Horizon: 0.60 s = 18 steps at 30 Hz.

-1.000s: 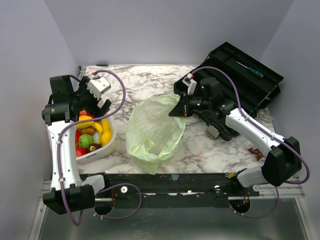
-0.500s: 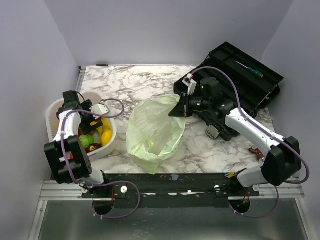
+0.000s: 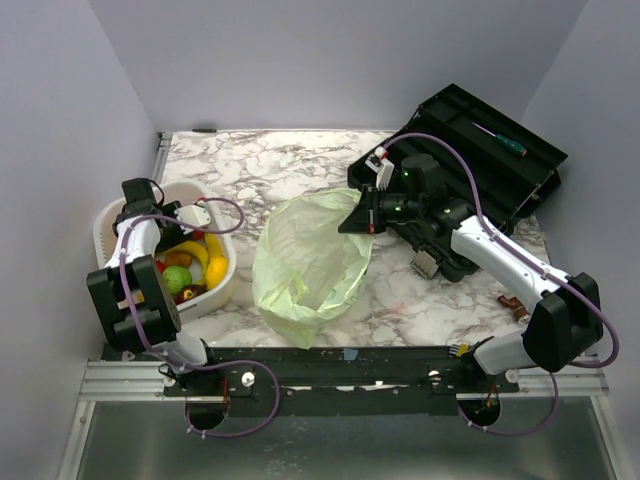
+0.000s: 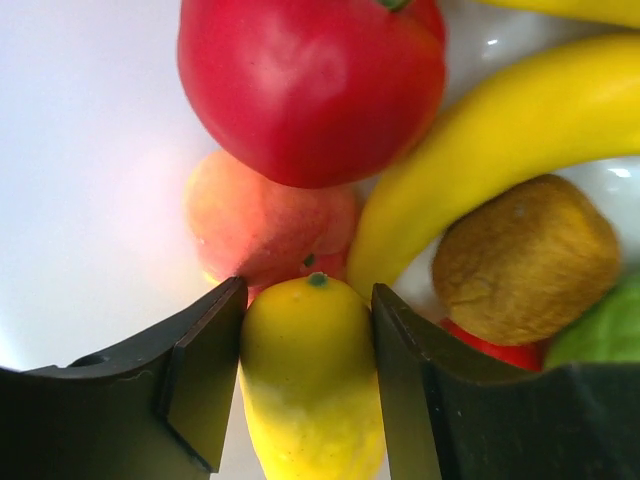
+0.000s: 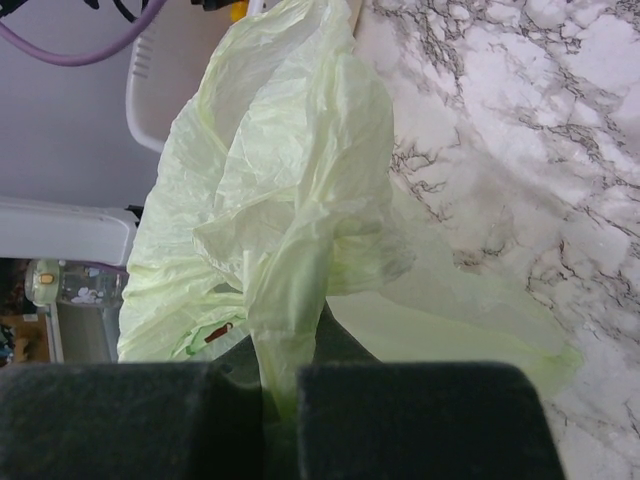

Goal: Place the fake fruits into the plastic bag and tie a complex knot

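Observation:
The fake fruits (image 3: 190, 265) lie in a white basket (image 3: 105, 228) at the left. My left gripper (image 3: 183, 240) reaches down into it. In the left wrist view its jaws (image 4: 308, 300) press on both sides of a small yellow fruit (image 4: 310, 385). Next to that fruit are a red apple (image 4: 310, 85), a peach-coloured fruit (image 4: 265, 225), a yellow banana (image 4: 480, 160), a brown fruit (image 4: 525, 260) and a green fruit (image 4: 605, 330). The pale green plastic bag (image 3: 310, 262) lies crumpled mid-table. My right gripper (image 3: 353, 218) is shut on a bunched edge of the bag (image 5: 285, 230) at its far right side. No knot shows.
An open black tool case (image 3: 480, 170) holding a screwdriver (image 3: 505, 143) stands at the back right, behind my right arm. A small brown object (image 3: 515, 305) lies at the right edge. The marble tabletop (image 5: 520, 120) ends at the near rail.
My left arm has swung down from above the basket into it, and its jaws now sit round the yellow fruit. The right arm and the bag have not moved.

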Available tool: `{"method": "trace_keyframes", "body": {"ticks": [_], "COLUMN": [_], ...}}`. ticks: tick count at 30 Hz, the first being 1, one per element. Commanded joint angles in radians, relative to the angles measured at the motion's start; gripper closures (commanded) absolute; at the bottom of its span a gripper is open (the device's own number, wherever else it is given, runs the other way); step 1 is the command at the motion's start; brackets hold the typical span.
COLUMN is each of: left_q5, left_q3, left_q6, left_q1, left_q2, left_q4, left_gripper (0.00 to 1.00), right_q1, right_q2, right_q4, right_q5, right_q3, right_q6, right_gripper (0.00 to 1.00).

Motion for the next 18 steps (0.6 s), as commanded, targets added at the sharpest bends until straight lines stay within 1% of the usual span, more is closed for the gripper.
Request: {"method": "trace_keyframes", "body": {"ticks": [1, 5, 8, 10, 11, 12, 14, 15, 18], "left_q5": [0.171, 0.333, 0.492, 0.602, 0.658, 0.700, 0.771, 0.799, 0.814], "left_q3": [0.062, 0.204, 0.317, 0.398, 0.432, 0.466, 0.489, 0.478, 0.377], "left_q6": [-0.057, -0.163, -0.233, -0.336, -0.383, -0.460, -0.641, -0.744, -1.014], "left_q1": [0.023, 0.033, 0.028, -0.006, -0.033, -0.077, -0.183, -0.256, -0.462], "left_q2": [-0.089, -0.168, -0.221, -0.255, -0.271, -0.292, -0.347, -0.373, -0.473], "left_q4": [-0.201, -0.413, -0.545, -0.599, -0.613, -0.615, -0.541, -0.485, -0.194], "left_gripper": [0.66, 0.75, 0.78, 0.79, 0.79, 0.80, 0.79, 0.79, 0.79], "right_q1": [-0.005, -0.005, -0.005, -0.005, -0.005, -0.005, -0.006, -0.005, -0.005], "right_q2": [0.013, 0.016, 0.019, 0.019, 0.021, 0.021, 0.022, 0.023, 0.022], "right_q4": [-0.011, 0.005, 0.014, 0.017, 0.018, 0.019, 0.019, 0.019, 0.019], "right_q5": [-0.021, -0.021, -0.026, -0.029, -0.030, -0.030, -0.031, -0.029, -0.029], "right_q3": [0.009, 0.004, 0.004, 0.002, 0.001, 0.001, 0.001, 0.001, 0.001], "right_q6": [-0.017, -0.014, -0.009, -0.008, -0.008, -0.009, -0.008, -0.007, -0.010], "right_gripper": [0.99, 0.99, 0.99, 0.99, 0.99, 0.99, 0.99, 0.99, 0.99]}}
